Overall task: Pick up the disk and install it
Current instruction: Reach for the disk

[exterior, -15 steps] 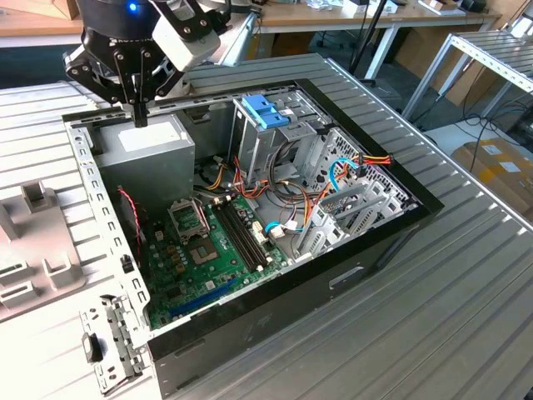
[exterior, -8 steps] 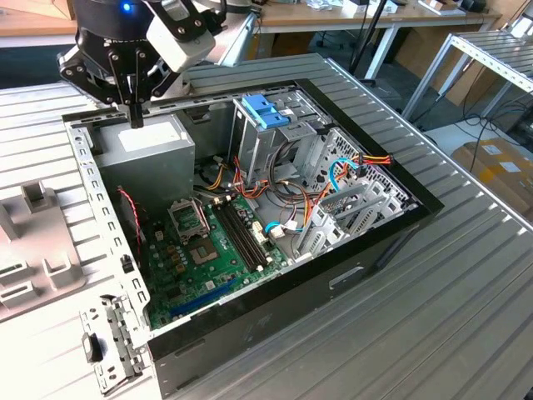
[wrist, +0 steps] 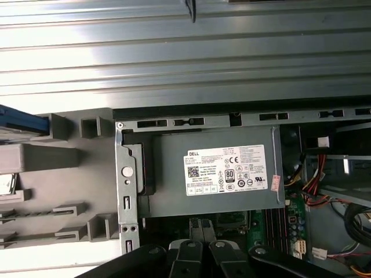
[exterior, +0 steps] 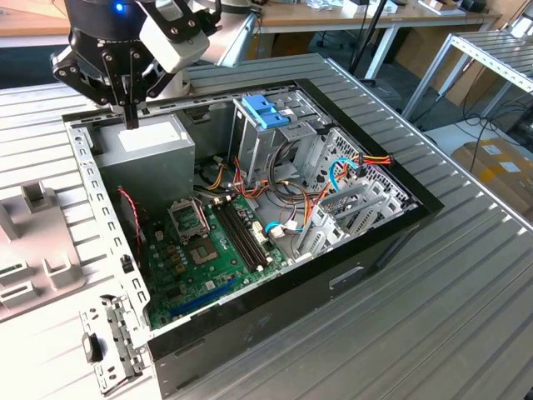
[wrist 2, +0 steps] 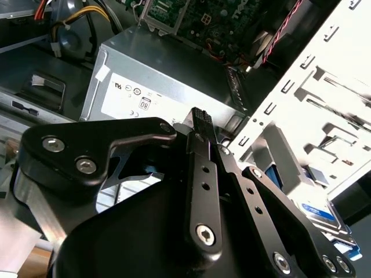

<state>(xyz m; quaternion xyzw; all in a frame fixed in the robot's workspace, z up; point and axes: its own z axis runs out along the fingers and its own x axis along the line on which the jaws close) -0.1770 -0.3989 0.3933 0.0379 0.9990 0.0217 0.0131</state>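
My gripper [exterior: 131, 119] hangs over a corner of the open computer case [exterior: 250, 208], just above the grey power-supply box [exterior: 148, 148]. Its black fingers [wrist 2: 200, 119] are pressed together with nothing between them. In the second wrist view the disk [wrist 2: 317, 212] lies beyond the case wall, showing a white label with a blue band and a blue side rail. In the first wrist view a blue edge of the disk [wrist: 20, 123] rests in the grey plastic holder [wrist: 52, 153] beside the case. The gripper is apart from the disk.
Inside the case sit a green motherboard [exterior: 208, 250], bundled cables [exterior: 333, 179] and a grey drive cage with blue clips [exterior: 265, 112]. The case's perforated metal rim [exterior: 92, 200] stands between gripper and holder [exterior: 29, 242]. A loose metal bracket [exterior: 108, 346] lies on the ribbed table.
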